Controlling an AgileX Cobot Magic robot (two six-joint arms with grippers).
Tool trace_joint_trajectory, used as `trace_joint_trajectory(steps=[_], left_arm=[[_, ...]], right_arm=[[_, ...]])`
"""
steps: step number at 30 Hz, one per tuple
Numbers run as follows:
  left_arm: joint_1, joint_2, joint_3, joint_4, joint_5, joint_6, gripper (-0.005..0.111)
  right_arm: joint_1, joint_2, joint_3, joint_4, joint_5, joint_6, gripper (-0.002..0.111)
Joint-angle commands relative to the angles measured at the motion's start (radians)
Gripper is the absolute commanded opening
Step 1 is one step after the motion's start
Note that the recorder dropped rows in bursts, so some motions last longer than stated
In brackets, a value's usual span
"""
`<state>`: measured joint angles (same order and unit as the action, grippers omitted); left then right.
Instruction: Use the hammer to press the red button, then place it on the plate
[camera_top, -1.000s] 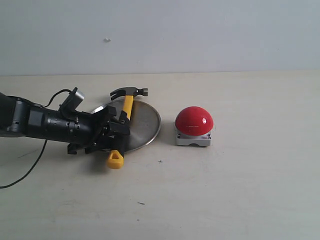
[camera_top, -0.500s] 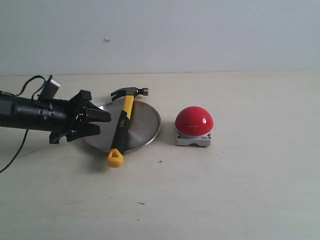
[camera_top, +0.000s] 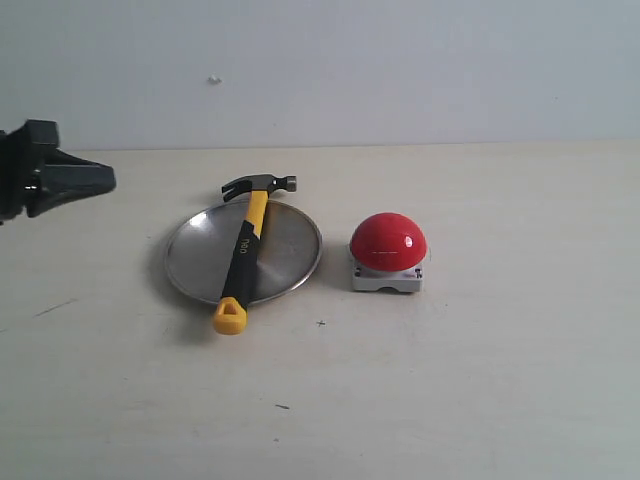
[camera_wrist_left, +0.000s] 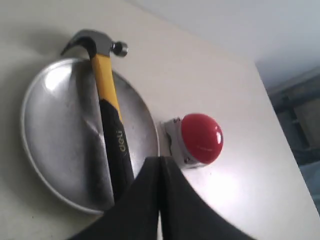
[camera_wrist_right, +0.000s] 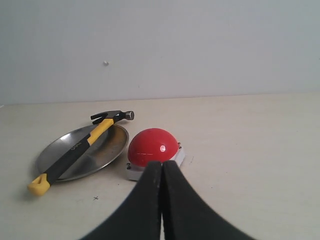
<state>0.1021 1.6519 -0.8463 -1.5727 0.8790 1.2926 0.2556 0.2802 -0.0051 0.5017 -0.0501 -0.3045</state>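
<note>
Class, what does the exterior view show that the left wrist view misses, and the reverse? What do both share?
Exterior only: the yellow loop end of the hammer past the rim of the plate, and the left claw well apart from the plate. Left wrist only: the claw's shut tips hiding that loop. Both: hammer across the plate, red button beside it.

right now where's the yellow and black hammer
In the exterior view, left of centre, the yellow-and-black claw hammer lies across the round silver plate, head past its far rim, left of the red dome button.
</note>
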Motion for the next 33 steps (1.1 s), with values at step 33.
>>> trace_joint_trajectory(steps=[33], left_arm=[[0.062,-1.618,0.706,0.156,-0.601,-0.169,0.0]], right_arm=[[0.001,-0.005,0.005,-0.005,0.059,-0.005,0.0]])
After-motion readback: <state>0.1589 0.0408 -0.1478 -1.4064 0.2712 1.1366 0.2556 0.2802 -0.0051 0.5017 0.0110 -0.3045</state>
